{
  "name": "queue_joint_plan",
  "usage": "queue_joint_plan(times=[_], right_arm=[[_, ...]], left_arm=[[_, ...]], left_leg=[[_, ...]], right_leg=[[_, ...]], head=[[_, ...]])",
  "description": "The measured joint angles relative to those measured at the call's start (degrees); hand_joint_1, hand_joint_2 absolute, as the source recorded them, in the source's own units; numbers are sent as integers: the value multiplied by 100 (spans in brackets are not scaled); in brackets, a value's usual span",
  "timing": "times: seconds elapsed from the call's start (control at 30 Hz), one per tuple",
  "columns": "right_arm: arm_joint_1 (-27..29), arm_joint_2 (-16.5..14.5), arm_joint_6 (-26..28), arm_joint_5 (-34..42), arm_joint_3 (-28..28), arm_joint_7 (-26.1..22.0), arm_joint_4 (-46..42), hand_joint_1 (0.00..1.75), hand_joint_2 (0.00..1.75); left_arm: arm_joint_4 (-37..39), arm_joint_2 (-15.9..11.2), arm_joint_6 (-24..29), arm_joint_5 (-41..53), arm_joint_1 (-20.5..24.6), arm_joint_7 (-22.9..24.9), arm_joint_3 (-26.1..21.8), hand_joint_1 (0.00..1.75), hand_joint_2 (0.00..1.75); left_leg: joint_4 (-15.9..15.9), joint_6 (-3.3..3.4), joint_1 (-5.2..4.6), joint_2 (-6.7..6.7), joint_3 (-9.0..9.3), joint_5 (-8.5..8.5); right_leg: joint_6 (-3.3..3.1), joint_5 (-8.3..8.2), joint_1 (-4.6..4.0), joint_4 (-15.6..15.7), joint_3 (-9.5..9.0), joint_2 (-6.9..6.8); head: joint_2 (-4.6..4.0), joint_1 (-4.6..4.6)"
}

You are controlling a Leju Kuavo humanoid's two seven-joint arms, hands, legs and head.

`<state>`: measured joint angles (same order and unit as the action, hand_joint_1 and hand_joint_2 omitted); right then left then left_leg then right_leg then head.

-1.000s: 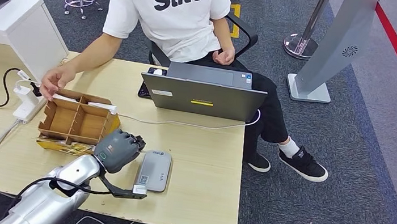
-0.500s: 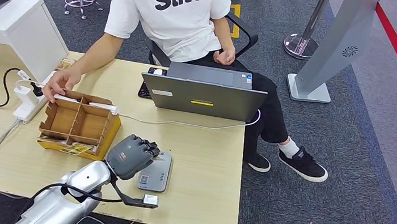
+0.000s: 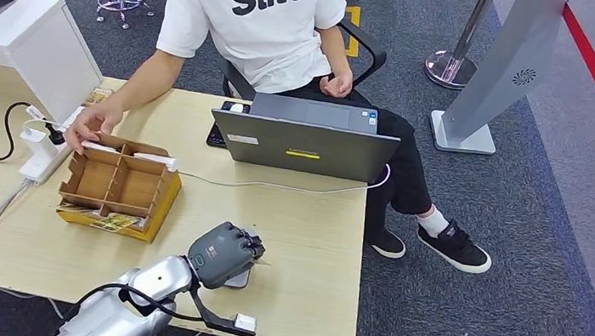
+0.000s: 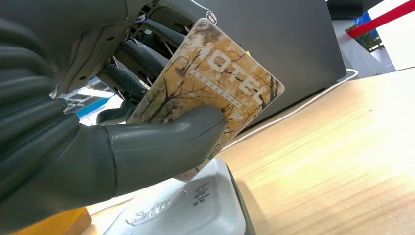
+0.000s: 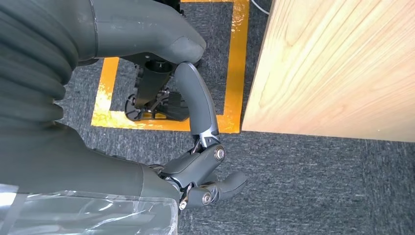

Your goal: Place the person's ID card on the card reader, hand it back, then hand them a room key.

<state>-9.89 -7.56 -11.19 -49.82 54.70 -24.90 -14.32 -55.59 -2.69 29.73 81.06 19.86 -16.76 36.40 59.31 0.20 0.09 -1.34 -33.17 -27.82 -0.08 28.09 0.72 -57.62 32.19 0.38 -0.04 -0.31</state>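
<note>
My left hand (image 3: 223, 255) hovers over the grey card reader (image 3: 241, 279) near the table's front edge and hides most of it. In the left wrist view the thumb and fingers (image 4: 161, 142) pinch a card (image 4: 215, 83) printed with autumn trees and the word MOTEL, held tilted just above the reader (image 4: 195, 210). The person in a white shirt (image 3: 253, 17) sits across the table, one hand (image 3: 94, 119) resting at the far edge of the cardboard box (image 3: 116, 184). My right hand (image 5: 195, 161) hangs beside the table over the carpet, fingers curled in, holding nothing.
A grey laptop (image 3: 304, 146) stands at the table's far side with a white cable (image 3: 275, 186) running across the wood. A white power strip (image 3: 39, 155) lies left of the compartmented box. A white cabinet (image 3: 27, 40) stands at far left.
My left hand has moved right and toward the table's front edge, from beside the box to over the card reader, now covering it. The person's hand has barely shifted.
</note>
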Motion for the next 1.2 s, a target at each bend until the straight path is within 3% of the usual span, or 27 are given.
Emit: queue_joint_plan(times=[0.2,0.4,0.67,0.8,1.0,1.03,1.13,1.17,1.2], right_arm=[[2,0,2,59,-35,-11,0,0,175],[11,0,3,114,-70,-14,0,0,175],[39,1,-2,174,-109,-42,0,0,175],[50,1,-3,186,-142,-48,0,0,175],[59,0,-15,201,-186,-54,0,0,175],[62,0,-18,203,-190,-55,0,0,175],[72,0,-18,211,-194,-55,0,0,175],[73,1,-18,218,-196,-55,0,0,175],[73,1,-18,226,-197,-55,0,0,175]], left_arm=[[53,-1,220,-58,51,233,21,175,175],[-678,-31,278,161,37,626,-311,175,175],[-1611,-96,212,-44,51,759,-1702,175,175],[-1807,-93,62,-365,80,608,-2498,175,175],[-1905,-63,-55,-781,85,328,-3096,175,175],[-1910,-61,-65,-832,84,269,-3183,142,175],[-1910,-54,-73,-901,66,97,-3382,11,175],[-1910,-49,-73,-898,52,45,-3419,0,175],[-1910,-44,-71,-889,35,-6,-3441,0,175]], left_leg=[[0,0,0,-1,0,0],[0,0,0,-1,-3,0],[0,-2,3,1,-1,2],[-1,-3,4,1,0,2],[-2,-2,2,2,-3,2],[-2,-2,1,4,-3,2],[-1,-2,0,2,-3,1],[-1,-2,0,0,-3,2],[-1,-2,0,-2,-3,2]], right_leg=[[0,0,0,0,0,0],[0,0,0,0,0,-1],[0,0,-1,-2,1,2],[0,0,-1,-3,2,2],[0,0,-1,-3,1,6],[0,0,-1,-3,2,9],[0,0,0,-3,3,7],[0,0,0,-3,3,4],[0,0,0,-3,3,3]], head=[[0,0],[0,0],[0,1],[0,0],[0,1],[0,1],[0,1],[0,1],[0,1]])
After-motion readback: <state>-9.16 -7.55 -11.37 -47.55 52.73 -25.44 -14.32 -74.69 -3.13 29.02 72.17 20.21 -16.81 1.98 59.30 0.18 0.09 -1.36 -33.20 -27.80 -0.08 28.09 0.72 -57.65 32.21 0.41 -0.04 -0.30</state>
